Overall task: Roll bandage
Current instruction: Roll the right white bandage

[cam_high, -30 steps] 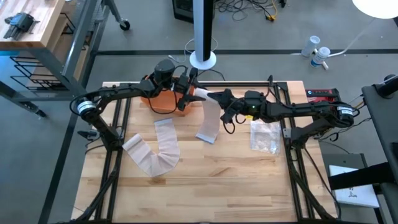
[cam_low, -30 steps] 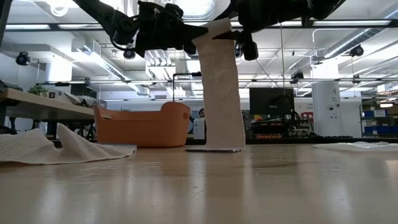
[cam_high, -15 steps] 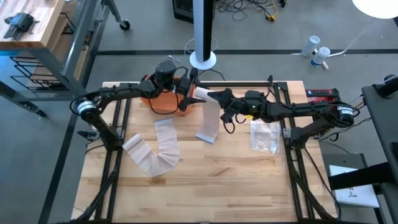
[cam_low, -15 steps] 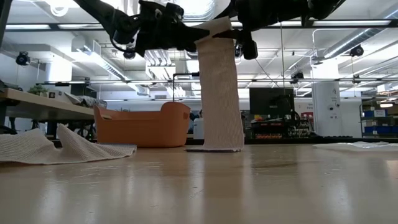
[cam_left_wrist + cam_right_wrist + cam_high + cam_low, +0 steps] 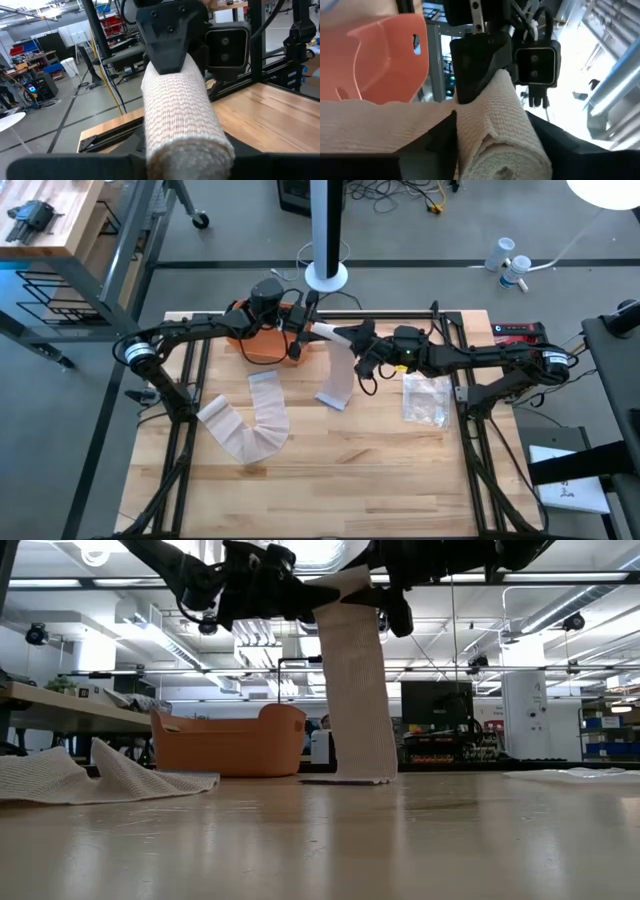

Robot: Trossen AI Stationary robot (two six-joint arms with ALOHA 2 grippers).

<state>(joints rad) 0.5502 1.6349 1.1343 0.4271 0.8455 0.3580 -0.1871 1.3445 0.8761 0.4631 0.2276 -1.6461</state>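
Observation:
A white bandage roll (image 5: 326, 332) hangs above the table's far middle, between my two grippers. My left gripper (image 5: 301, 332) is shut on the end toward the table's left. My right gripper (image 5: 350, 340) is shut on the other end. The bandage's loose strip (image 5: 355, 690) hangs down from the roll, and its lower end (image 5: 362, 778) rests on the table. A second bandage (image 5: 250, 420) lies unrolled and bent on the table's near left. The left wrist view looks along the roll (image 5: 177, 100) to the right gripper's fingers (image 5: 170, 35). My left gripper has the roll's left end (image 5: 190, 150) between its two fingers, coming level from the table's left and lying along the roll. The roll stays level, clear of the table. My right gripper has the roll's right end (image 5: 495, 160) between its two fingers, coming level from the table's right and lying along the roll. The strip hangs slack below the roll, with its lower end on the table.
An orange basket (image 5: 262, 340) stands just behind and left of the grippers. A clear plastic bag (image 5: 425, 398) lies on the right part of the table. Bare wood spreads across the near half (image 5: 340, 480).

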